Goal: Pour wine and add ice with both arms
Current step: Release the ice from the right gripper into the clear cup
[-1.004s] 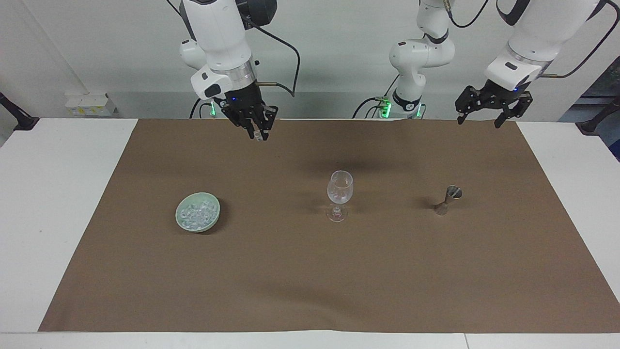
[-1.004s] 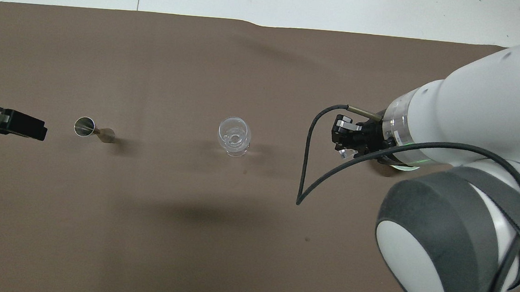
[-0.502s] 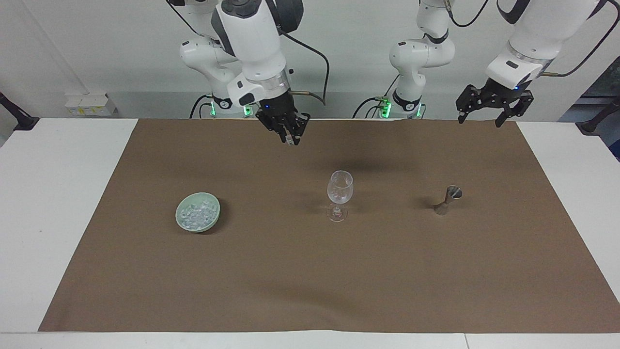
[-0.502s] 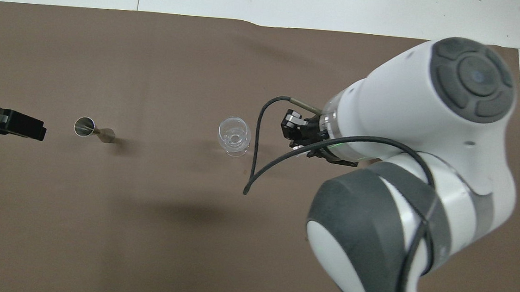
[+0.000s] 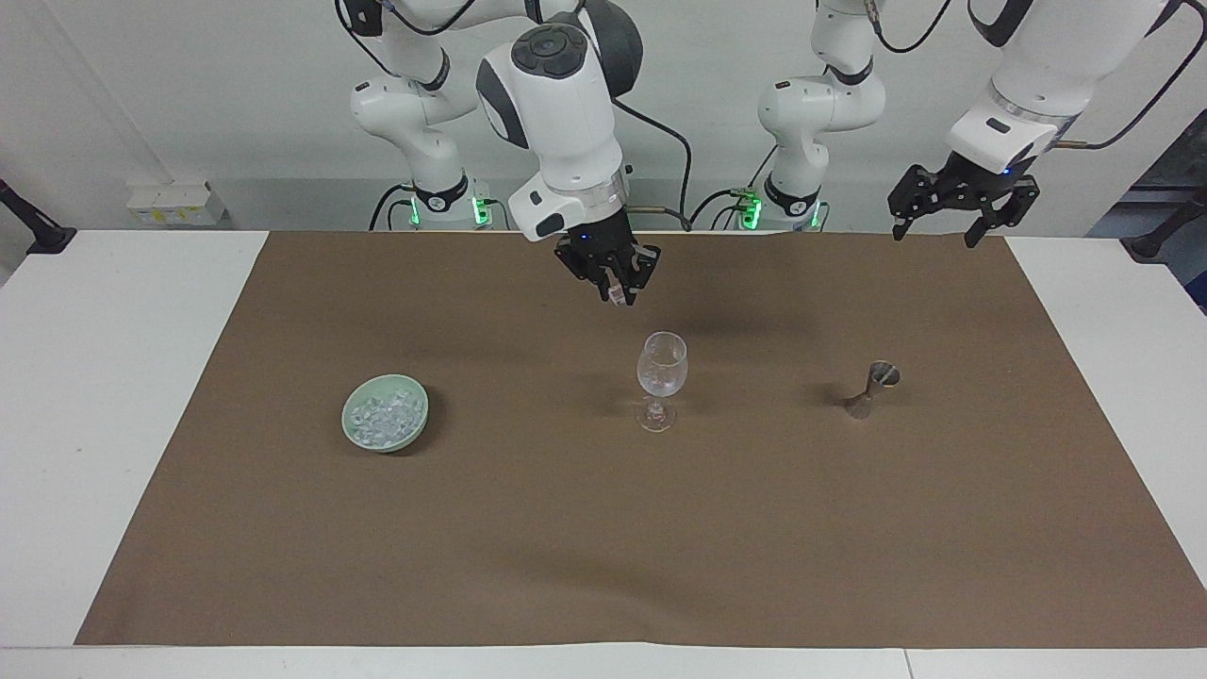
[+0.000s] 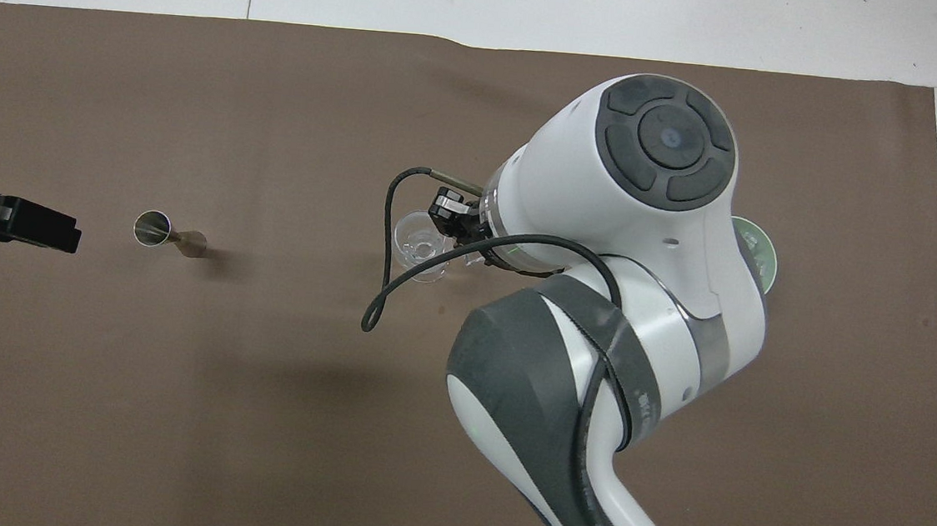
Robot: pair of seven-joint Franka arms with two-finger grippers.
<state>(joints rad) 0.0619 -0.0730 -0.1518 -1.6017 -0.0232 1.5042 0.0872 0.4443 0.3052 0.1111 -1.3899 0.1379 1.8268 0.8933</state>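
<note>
The right gripper (image 5: 620, 294), closed on a piece of ice (image 5: 618, 297), has been carried from above the bowl (image 5: 385, 412) toward the wine glass (image 5: 662, 380) and is now held just short of its rim. The left gripper (image 5: 952, 212) waits wide open. The drop seems next.

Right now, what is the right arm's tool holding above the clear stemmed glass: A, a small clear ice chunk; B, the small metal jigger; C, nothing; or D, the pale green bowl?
A: the right arm's tool is shut on a small clear ice chunk, raised over the clear stemmed glass.
</note>
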